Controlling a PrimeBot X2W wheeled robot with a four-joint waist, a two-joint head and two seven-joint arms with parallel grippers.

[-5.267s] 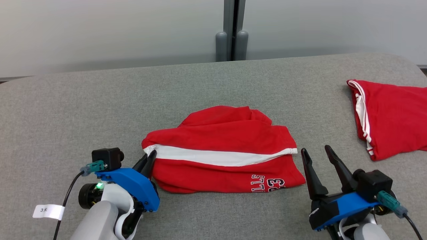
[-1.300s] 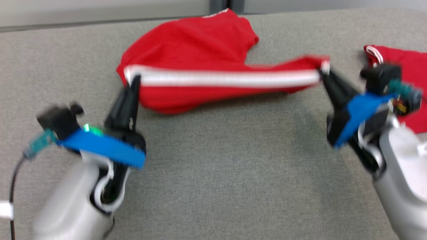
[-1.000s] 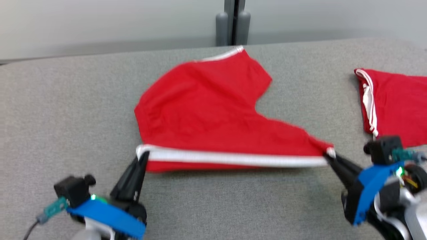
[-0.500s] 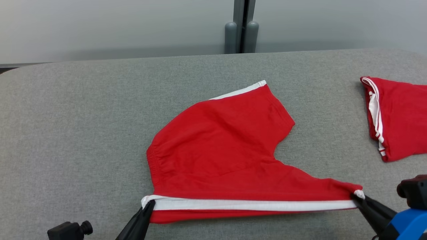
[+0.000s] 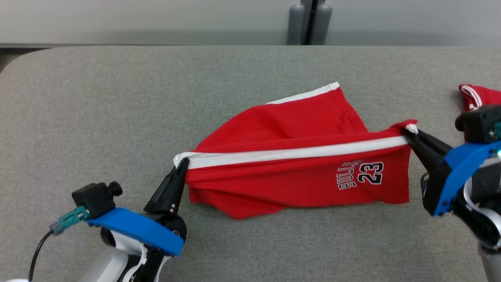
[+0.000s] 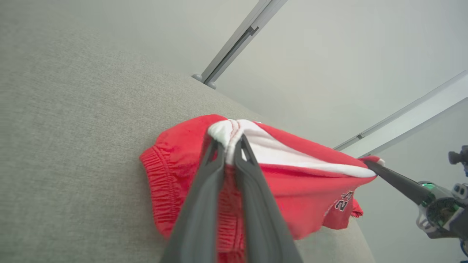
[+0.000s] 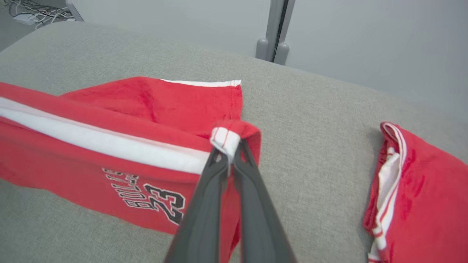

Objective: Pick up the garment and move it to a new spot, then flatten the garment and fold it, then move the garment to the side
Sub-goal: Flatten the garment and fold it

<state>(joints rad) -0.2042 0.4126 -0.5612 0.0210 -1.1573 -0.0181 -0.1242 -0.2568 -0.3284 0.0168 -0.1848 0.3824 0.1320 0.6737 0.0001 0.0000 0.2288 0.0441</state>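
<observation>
The garment (image 5: 297,164) is a pair of red shorts with a white side stripe and a "23" print, stretched across the grey table (image 5: 117,102) and lifted along its striped edge. My left gripper (image 5: 183,162) is shut on the waistband end of the stripe, pinched between its fingers (image 6: 215,160) in the left wrist view. My right gripper (image 5: 407,131) is shut on the hem corner at the stripe's other end, seen also in the right wrist view (image 7: 228,149). The printed leg panel (image 7: 146,197) hangs below the stripe toward me; the other leg lies flat behind.
A second red garment (image 7: 413,190) with white trim lies folded at the table's right edge, close behind my right gripper. A grey post (image 5: 309,21) stands against the wall beyond the table. The table's far left is bare grey fabric.
Both grippers raised the striped edge off the table and carried it away from me; the printed panel now hangs in front. The camera has shifted leftward.
</observation>
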